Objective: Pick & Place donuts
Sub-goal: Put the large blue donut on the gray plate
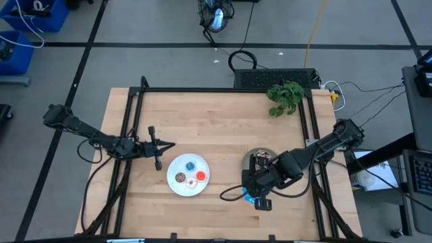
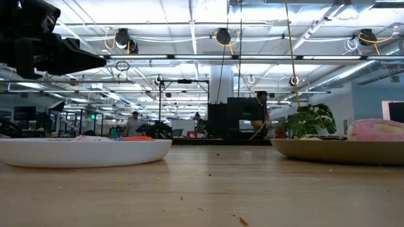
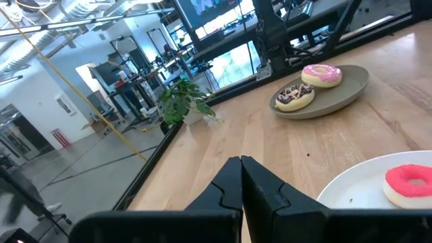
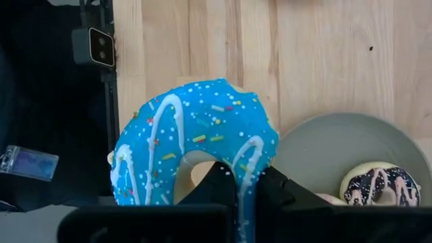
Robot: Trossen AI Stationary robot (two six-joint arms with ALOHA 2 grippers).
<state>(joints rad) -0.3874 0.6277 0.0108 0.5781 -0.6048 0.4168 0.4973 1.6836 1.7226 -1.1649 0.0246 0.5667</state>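
Note:
My right gripper (image 1: 260, 197) is shut on the larger blue-iced donut (image 4: 196, 145) with white drizzle and sprinkles, over the table's near side in front of the grey plate (image 1: 264, 152). That plate (image 3: 351, 91) carries the pink donut (image 3: 321, 74) and the speckled chocolate-brown donut (image 3: 295, 96). The white plate (image 1: 172, 185) holds the tiny blue donut (image 1: 191, 164), brown donut (image 1: 180, 178), red donut (image 1: 200, 177) and a whitish donut (image 1: 192, 183). My left gripper (image 1: 160, 147) is shut and holds nothing, hovering just left of the white plate. My right gripper pinches the blue donut's ring (image 4: 246, 172) between its two fingers. One finger (image 4: 216, 182) stands in the hole and the other (image 4: 273, 192) outside the rim. It comes from above. The donut stands tilted with its iced face toward the wrist camera, seemingly lifted clear.
A potted green plant (image 1: 285, 94) stands at the far right of the table. A black frame (image 1: 202, 90) runs along the far and side edges. Bare wood lies between the two plates and beyond them. People and desks show far off in the room.

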